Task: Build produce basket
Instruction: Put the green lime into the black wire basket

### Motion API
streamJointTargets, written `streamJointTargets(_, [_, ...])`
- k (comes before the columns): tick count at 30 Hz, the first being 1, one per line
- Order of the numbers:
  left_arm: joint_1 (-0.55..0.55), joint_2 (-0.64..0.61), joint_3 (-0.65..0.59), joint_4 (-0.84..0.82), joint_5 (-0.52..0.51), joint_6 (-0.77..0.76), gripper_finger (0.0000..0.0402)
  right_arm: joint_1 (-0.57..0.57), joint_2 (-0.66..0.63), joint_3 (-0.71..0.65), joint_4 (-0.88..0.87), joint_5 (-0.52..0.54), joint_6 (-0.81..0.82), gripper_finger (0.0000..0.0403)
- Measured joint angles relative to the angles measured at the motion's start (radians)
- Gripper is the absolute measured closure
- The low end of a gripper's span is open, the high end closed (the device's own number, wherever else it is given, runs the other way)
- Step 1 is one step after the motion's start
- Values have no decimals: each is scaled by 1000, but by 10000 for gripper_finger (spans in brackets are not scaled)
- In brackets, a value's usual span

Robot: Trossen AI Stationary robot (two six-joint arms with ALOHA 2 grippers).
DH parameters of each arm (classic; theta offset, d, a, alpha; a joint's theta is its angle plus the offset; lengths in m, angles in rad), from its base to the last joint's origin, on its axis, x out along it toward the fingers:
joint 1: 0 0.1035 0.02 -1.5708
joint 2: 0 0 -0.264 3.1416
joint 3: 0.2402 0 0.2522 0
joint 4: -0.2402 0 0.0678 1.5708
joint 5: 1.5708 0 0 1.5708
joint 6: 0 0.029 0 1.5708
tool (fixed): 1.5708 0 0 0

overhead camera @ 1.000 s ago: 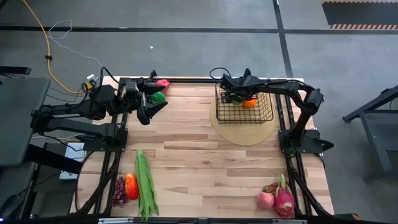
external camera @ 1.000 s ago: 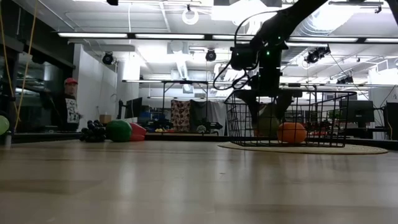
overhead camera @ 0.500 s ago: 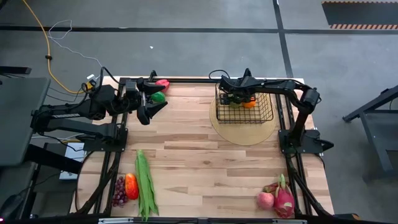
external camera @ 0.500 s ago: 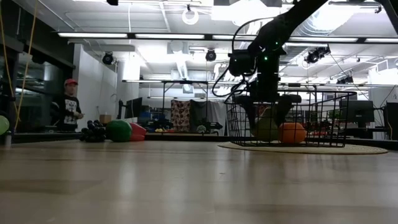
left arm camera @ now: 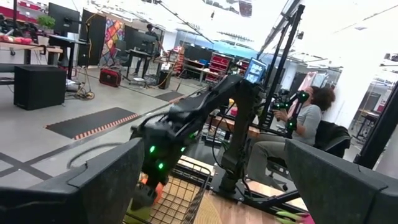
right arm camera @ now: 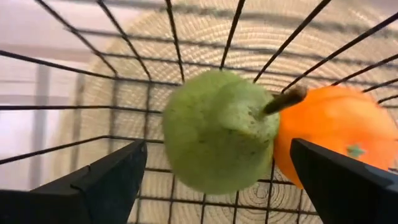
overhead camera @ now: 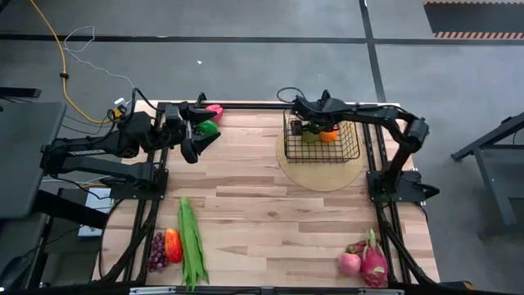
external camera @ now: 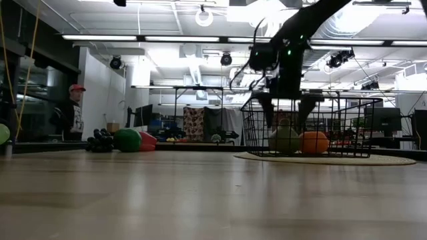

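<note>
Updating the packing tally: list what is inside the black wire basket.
Inside the basket lie a green pear and an orange, touching. The right pincer hangs open above them. Its arm covers part of the basket from above.

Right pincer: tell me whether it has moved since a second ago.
Yes. In the low view the right pincer has risen slightly inside the small black wire-mesh basket, leaving the green pear on the basket floor.

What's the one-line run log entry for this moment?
right gripper: open above pear | pear, orange: in basket | left gripper: open, idle
</note>
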Motion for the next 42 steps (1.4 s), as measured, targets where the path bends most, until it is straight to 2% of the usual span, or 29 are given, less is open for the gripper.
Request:
streamJointTargets(6, [0, 0, 0, 0, 0, 0, 25, 15, -191, 0, -20, -6, -148, 19])
streamJointTargets(9, [0, 0, 0, 0, -14, 0, 25, 65, -316, 0, -1, -56, -266, 19])
streamJointTargets(13, [0, 0, 0, -1, -17, -3, 25, 182, -472, 0, 103, -107, -364, 19])
streamJointTargets(19, [0, 0, 0, -2, 28, -75, 25, 380, -623, 0, 383, -51, -417, 19])
streamJointTargets(23, [-1, 0, 0, -2, 60, -106, 25, 478, -648, 0, 519, -18, -503, 19])
streamJointTargets(28, [-1, 0, 0, -2, 71, -106, 25, 537, -631, -1, 520, 54, -541, 19])
streamJointTargets(37, [-1, 0, 0, -2, 61, -110, 25, 543, -607, -2, 494, -94, -552, 19])
streamJointTargets(39, [-1, 1, 2, -7, 24, -147, 25, 543, -621, -2, 475, -95, -552, 19])
streamJointTargets(42, [8, 41, 62, -133, -113, -210, 25, 543, -646, -2, 441, -92, -547, 19])
